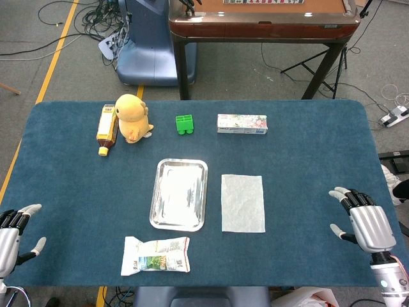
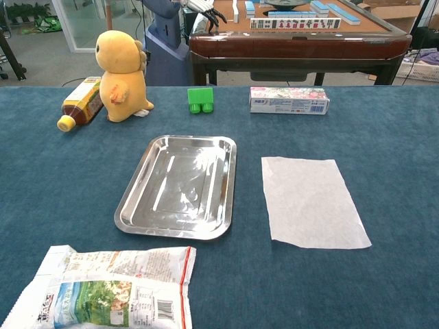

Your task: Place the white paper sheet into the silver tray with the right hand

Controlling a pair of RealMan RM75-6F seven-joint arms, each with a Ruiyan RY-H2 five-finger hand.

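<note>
A white paper sheet [image 1: 243, 203] [image 2: 312, 201] lies flat on the blue table, just right of the silver tray [image 1: 179, 194] [image 2: 180, 186]. The tray holds nothing. My right hand [image 1: 364, 224] hovers near the table's right front edge, well right of the sheet, fingers spread and holding nothing. At the left front edge my left hand [image 1: 14, 231] is likewise open and empty. The chest view shows neither hand.
A snack bag [image 1: 156, 254] [image 2: 103, 289] lies in front of the tray. Along the back sit a bottle [image 1: 106, 129] on its side, a yellow plush toy [image 1: 132, 118], a green block [image 1: 185, 124] and a long box [image 1: 241, 123]. A mahjong table [image 1: 262, 19] stands beyond.
</note>
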